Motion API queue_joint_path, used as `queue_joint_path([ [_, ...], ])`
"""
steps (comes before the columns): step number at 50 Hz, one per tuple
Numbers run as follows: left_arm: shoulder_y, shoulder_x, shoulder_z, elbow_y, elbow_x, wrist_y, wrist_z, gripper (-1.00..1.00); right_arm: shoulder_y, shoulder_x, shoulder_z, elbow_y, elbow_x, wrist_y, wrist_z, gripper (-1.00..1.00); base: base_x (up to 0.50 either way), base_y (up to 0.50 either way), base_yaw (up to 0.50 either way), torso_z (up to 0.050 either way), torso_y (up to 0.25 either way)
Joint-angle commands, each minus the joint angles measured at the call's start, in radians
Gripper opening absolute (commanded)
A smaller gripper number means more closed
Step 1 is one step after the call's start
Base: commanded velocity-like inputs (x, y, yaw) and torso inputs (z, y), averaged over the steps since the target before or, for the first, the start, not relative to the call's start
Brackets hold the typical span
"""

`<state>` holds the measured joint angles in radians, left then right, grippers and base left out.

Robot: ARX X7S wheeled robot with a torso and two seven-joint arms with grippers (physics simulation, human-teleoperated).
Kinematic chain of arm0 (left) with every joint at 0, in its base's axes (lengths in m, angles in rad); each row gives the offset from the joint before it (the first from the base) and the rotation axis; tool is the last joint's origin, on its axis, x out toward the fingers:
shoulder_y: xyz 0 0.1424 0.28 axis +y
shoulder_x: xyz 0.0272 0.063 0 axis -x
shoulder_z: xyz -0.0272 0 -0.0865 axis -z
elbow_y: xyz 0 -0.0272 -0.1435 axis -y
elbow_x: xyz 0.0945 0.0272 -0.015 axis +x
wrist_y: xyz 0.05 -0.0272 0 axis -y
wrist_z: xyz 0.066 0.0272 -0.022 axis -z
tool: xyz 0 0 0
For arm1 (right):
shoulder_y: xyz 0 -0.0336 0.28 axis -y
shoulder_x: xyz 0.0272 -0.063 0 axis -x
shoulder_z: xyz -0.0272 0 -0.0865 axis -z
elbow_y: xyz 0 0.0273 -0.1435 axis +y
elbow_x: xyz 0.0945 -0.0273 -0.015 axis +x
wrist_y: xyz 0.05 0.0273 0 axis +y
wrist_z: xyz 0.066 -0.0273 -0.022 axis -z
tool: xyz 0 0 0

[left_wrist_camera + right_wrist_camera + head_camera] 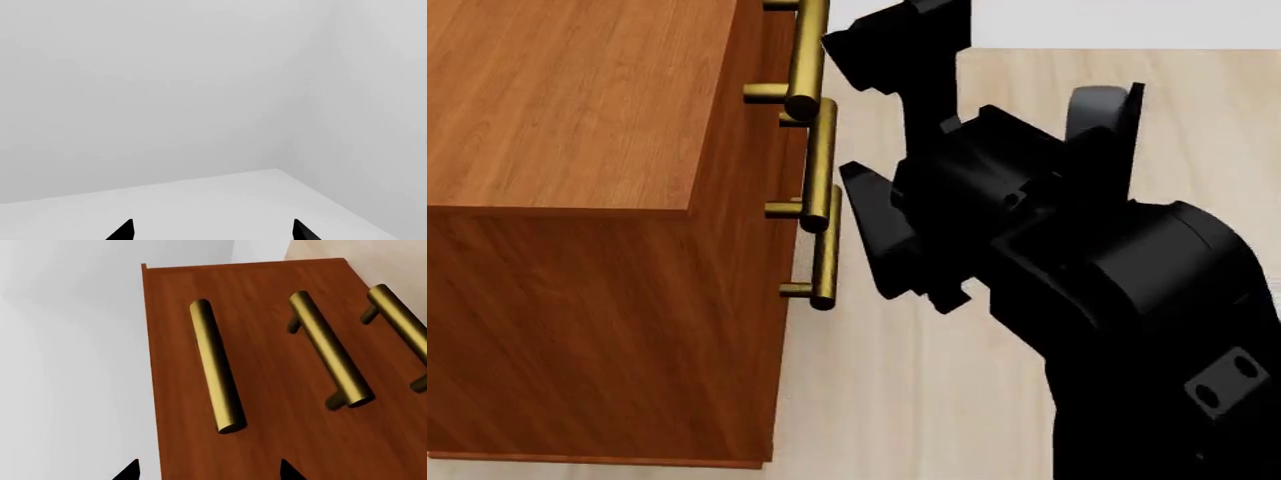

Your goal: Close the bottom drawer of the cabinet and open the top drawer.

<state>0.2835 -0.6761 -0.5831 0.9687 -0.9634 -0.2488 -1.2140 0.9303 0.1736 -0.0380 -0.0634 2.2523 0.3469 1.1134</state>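
The reddish-brown cabinet (561,100) stands at the head view's left, with its front facing right. Three brass bar handles line that front: the top drawer's handle (811,45), the middle one (818,165) and the bottom drawer's handle (825,255). In the right wrist view the cabinet front (267,440) looks like one flat plane, with no drawer sticking out. My right gripper (208,471) is open and empty, just short of the top drawer's handle (217,370), which lies between the finger lines. The bottom drawer's handle (400,320) is farthest away. My left gripper (213,231) is open and empty, facing a bare white corner.
My black right arm (1134,300) fills the head view's right side, close to the cabinet front. A pale wood floor (894,380) lies between them. A white wall (67,365) runs beside the cabinet's top edge.
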Motion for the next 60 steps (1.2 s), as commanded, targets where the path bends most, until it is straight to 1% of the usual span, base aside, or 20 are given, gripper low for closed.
queue_joint_path([
  [1,-0.004,-0.017,-0.002,0.003,-0.013,-0.001,-0.012,1.0,0.047,-0.009,-0.048,0.109,-0.029,0.015,-0.052,1.0,0.0,0.0,0.0,0.0,0.0],
  [3,0.016,0.028,0.021,-0.012,0.04,0.027,0.034,1.0,0.059,-0.009,-0.052,0.126,-0.036,0.013,-0.06,1.0,0.0,0.0,0.0,0.0,0.0],
  [5,-0.003,-0.02,-0.002,0.004,-0.016,0.0,-0.014,1.0,0.072,-0.01,-0.06,0.145,-0.04,0.016,-0.068,1.0,0.0,0.0,0.0,0.0,0.0],
  [9,-0.006,-0.028,-0.007,0.004,-0.027,-0.001,-0.022,1.0,0.089,-0.012,-0.08,0.187,-0.055,0.023,-0.087,1.0,0.0,0.0,0.0,0.0,0.0],
  [13,0.019,0.026,0.022,-0.013,0.04,0.032,0.033,1.0,0.102,-0.016,-0.096,0.229,-0.067,0.03,-0.117,1.0,0.0,0.0,0.0,0.0,0.0],
  [15,0.001,-0.019,0.0,0.002,-0.014,0.007,-0.013,1.0,0.107,-0.016,-0.104,0.253,-0.072,0.034,-0.128,1.0,0.0,0.0,0.0,0.0,0.0],
  [18,0.022,0.03,0.027,-0.016,0.047,0.039,0.04,1.0,0.108,-0.018,-0.112,0.278,-0.08,0.034,-0.143,1.0,0.0,0.0,0.0,0.0,0.0],
  [20,0.002,-0.018,0.004,-0.002,-0.011,0.011,-0.009,1.0,0.108,-0.018,-0.121,0.291,-0.092,0.035,-0.156,1.0,0.0,0.0,0.0,0.0,0.0],
  [21,0.014,0.007,0.017,-0.009,0.022,0.026,0.017,1.0,0.111,-0.02,-0.127,0.303,-0.094,0.041,-0.165,1.0,0.0,0.0,0.0,0.0,0.0],
  [28,0.004,-0.019,0.007,-0.003,-0.008,0.014,-0.009,1.0,0.136,-0.032,-0.15,0.354,-0.096,0.049,-0.183,1.0,0.0,0.0,0.0,0.0,0.0],
  [32,0.005,-0.016,0.011,-0.007,-0.003,0.018,-0.004,1.0,0.144,-0.035,-0.158,0.353,-0.098,0.052,-0.187,1.0,0.0,0.0,0.0,0.0,0.0],
  [36,0.026,0.029,0.036,-0.022,0.054,0.048,0.044,1.0,0.146,-0.039,-0.168,0.359,-0.099,0.055,-0.192,1.0,0.0,0.0,0.0,0.0,0.0],
  [38,0.002,-0.032,0.005,-0.001,-0.019,0.014,-0.017,1.0,0.151,-0.038,-0.172,0.358,-0.099,0.056,-0.191,1.0,0.0,0.0,0.0,0.0,0.0],
  [41,0.025,0.022,0.036,-0.021,0.05,0.049,0.04,1.0,0.158,-0.036,-0.174,0.358,-0.099,0.056,-0.189,1.0,0.0,0.0,0.0,0.0,0.0],
  [43,0.003,-0.033,0.008,-0.003,-0.017,0.019,-0.015,1.0,0.158,-0.035,-0.175,0.357,-0.097,0.053,-0.188,1.0,0.0,0.0,0.0,0.0,0.0],
  [45,0.024,0.014,0.034,-0.019,0.043,0.048,0.032,1.0,0.158,-0.034,-0.176,0.354,-0.097,0.053,-0.188,1.0,0.0,0.0,0.0,0.0,0.0],
  [48,0.03,0.027,0.039,-0.024,0.056,0.058,0.046,1.0,0.153,-0.031,-0.177,0.349,-0.096,0.051,-0.187,1.0,0.0,0.0,0.0,0.0,0.0],
  [52,0.011,-0.022,0.015,-0.007,-0.002,0.031,-0.003,1.0,0.148,-0.025,-0.178,0.335,-0.102,0.048,-0.19,1.0,0.0,0.0,0.0,0.0,0.0],
  [55,0.029,0.022,0.04,-0.024,0.055,0.058,0.04,1.0,0.144,-0.02,-0.175,0.319,-0.097,0.043,-0.179,1.0,0.0,0.0,0.0,0.0,0.0],
  [60,0.003,-0.036,0.014,-0.005,-0.014,0.025,-0.019,1.0,0.132,-0.012,-0.17,0.282,-0.088,0.036,-0.158,1.0,0.0,0.0,0.0,0.0,0.0],
])
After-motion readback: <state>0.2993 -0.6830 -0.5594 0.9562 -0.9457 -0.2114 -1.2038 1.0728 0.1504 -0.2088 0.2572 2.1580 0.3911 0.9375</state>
